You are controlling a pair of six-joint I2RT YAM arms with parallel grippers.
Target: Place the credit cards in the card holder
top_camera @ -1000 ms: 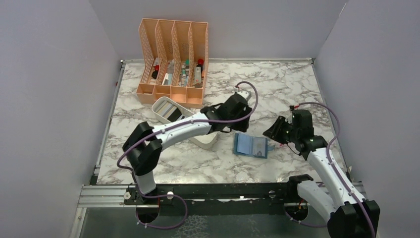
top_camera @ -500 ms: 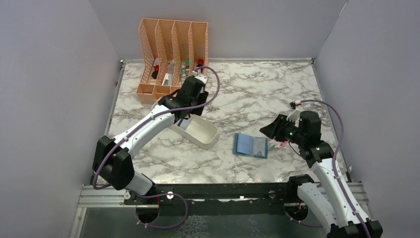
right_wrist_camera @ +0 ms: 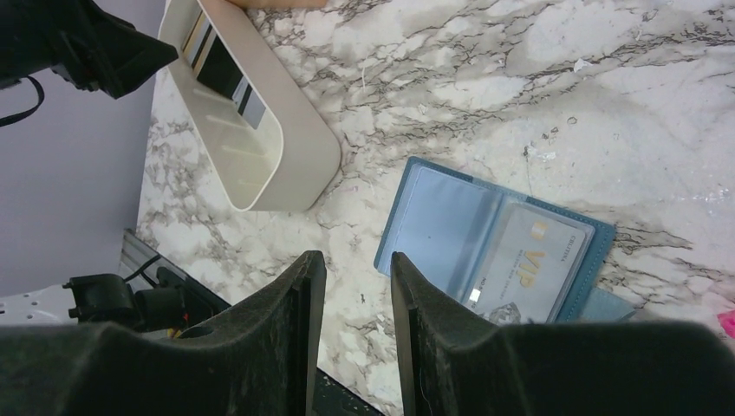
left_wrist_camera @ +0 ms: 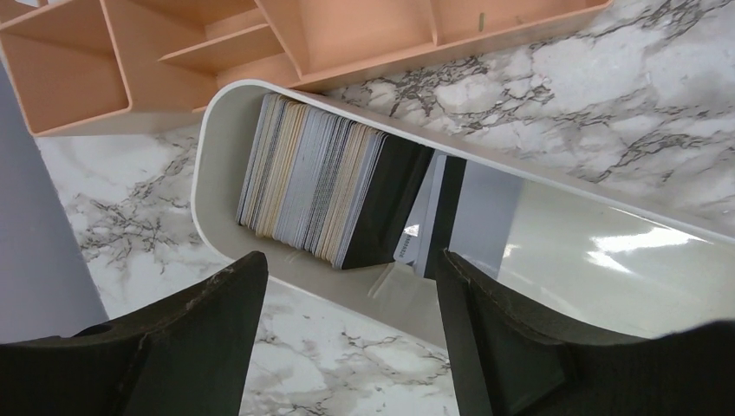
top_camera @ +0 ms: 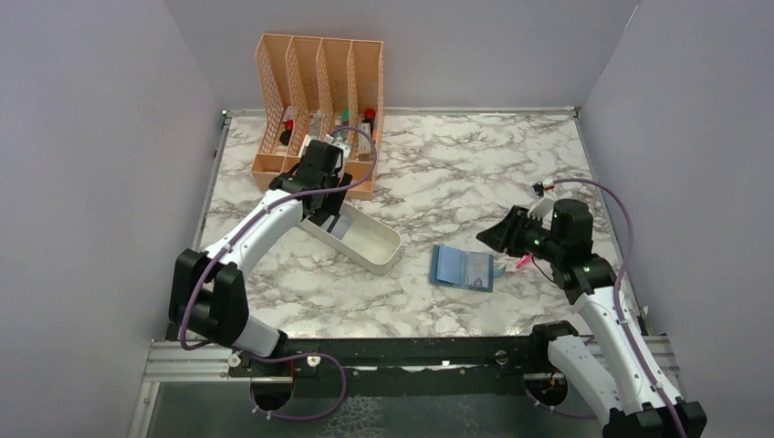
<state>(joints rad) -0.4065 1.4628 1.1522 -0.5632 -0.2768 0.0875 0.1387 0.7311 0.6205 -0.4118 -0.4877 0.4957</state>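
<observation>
Well, the card holder (top_camera: pixel 463 268) lies spread open and flat on the marble desk (top_camera: pixel 475 173), a little right of centre and towards the near edge, its light blue inner side facing up. One pale grey card (right_wrist_camera: pixel 529 264) with gold lettering sits in its right-hand half; the left-hand pocket looks bare.

The rest of the credit cards (left_wrist_camera: pixel 312 186) are in the long white tray (top_camera: pixel 370 242), which lies slantwise on the desk to the left of the card holder and well apart from it. They stand on edge, packed together at the tray's far-left end, greys, whites and creams side by side. A dark piece leans against the stack, with a couple of loose cards tilted just past it; I cannot tell what that dark piece is.

The left end effector (left_wrist_camera: pixel 348 286) hovers over that far-left end of the tray, its fingers spread wide and nothing between them. The stack shows in the gap, and the fingers do not appear to touch the cards.

The right end effector (right_wrist_camera: pixel 354 277) hangs above the desk just right of the card holder, pointing towards it. Its fingers stand only a narrow gap apart and hold nothing.

Right behind the tray's far end stands the peach mesh organizer (top_camera: pixel 319 100), with small capped bottles in its slots.
</observation>
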